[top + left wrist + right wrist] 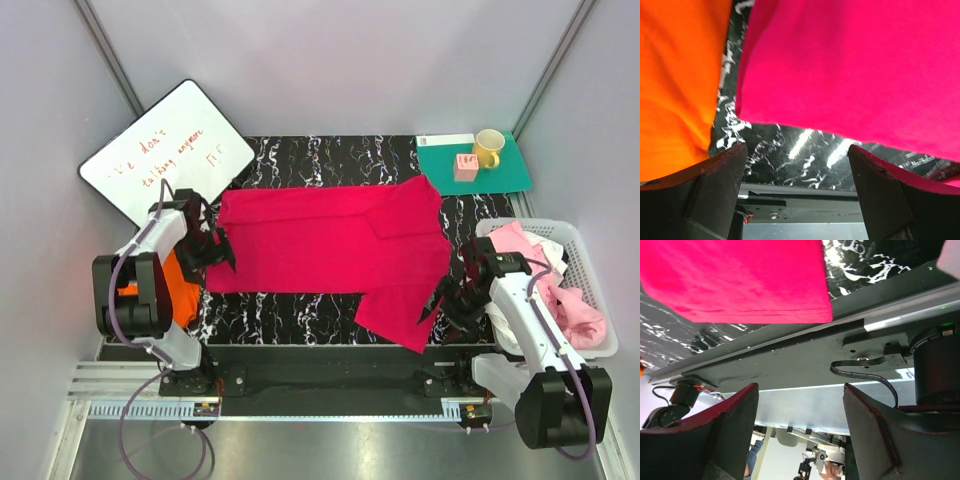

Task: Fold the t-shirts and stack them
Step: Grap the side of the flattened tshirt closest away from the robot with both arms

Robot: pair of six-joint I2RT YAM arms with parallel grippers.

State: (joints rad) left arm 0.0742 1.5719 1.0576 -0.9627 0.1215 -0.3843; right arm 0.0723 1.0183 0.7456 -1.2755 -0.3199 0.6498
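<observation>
Top external: magenta t-shirt (pixel 330 250) spread on bench (pixel 300 312), one corner reaching the near edge | left jaws, right jaws: wide apart, empty, at opposite shirt ends | Risk: closing short of the hem would likely grip nothing; unequal lifts could skew the fold.

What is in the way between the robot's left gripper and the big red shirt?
Nothing I can see. The left gripper sits open right beside the red shirt, with only bare table between.
</observation>
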